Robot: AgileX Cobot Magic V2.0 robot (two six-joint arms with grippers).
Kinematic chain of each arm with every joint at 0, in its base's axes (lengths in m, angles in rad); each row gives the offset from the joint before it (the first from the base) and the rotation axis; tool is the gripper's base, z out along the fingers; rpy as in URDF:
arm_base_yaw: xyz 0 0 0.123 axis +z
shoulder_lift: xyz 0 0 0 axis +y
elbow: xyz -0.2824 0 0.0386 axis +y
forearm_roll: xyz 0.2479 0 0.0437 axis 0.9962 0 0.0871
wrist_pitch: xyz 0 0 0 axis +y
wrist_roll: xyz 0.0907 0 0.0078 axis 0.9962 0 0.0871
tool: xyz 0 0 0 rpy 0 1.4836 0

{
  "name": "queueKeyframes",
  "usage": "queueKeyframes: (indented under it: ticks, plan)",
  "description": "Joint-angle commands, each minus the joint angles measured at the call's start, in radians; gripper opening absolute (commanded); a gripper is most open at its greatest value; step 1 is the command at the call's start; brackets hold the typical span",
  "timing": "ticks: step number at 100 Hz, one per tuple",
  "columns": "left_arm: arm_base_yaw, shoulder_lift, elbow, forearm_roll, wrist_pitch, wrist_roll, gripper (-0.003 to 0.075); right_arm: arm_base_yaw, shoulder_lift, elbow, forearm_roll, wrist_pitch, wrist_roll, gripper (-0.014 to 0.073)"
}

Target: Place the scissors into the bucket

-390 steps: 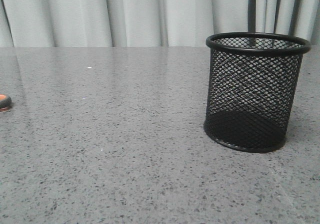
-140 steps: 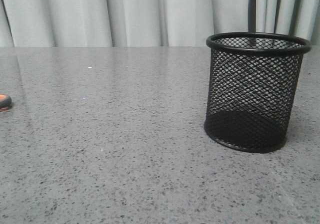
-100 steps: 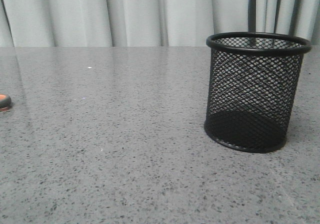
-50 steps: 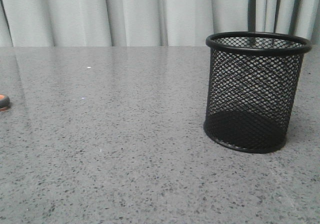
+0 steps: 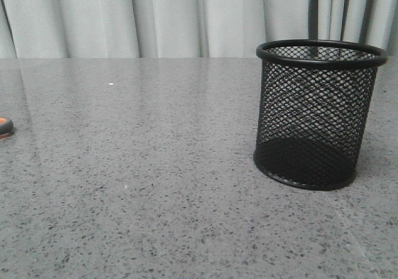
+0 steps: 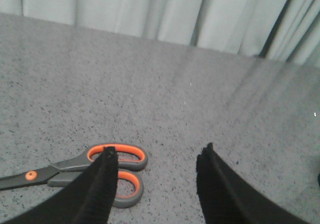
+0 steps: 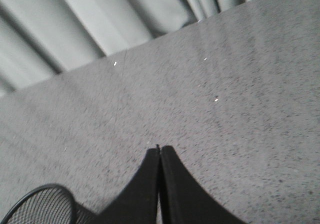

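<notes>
Spanning every view, the grey speckled worktop [image 5: 155,186] carries the bucket [image 5: 316,114] upright and empty toward its right edge, and the scissors [image 6: 95,169] flat at its far left edge, handle loops well below the left pincer [image 6: 155,159], whose jaws stand apart with nothing between. Right pincer [image 7: 160,151] moves, pressed together, near the bucket rim. Risk: jaws look offset from the loops, so closing here would catch only air.
</notes>
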Motion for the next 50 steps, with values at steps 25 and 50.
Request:
queueKeyframes:
  ticks: [25, 50]
  plan:
    - [-0.099, 0.314, -0.279, 0.193, 0.184, 0.099, 0.0348, 0.147, 0.097, -0.103, 0.074, 0.058, -0.036, 0.027]
    - [-0.295, 0.502, -0.449, 0.686, 0.373, 0.19, 0.0349, 0.171, 0.106, -0.103, 0.074, 0.069, -0.038, 0.0349]
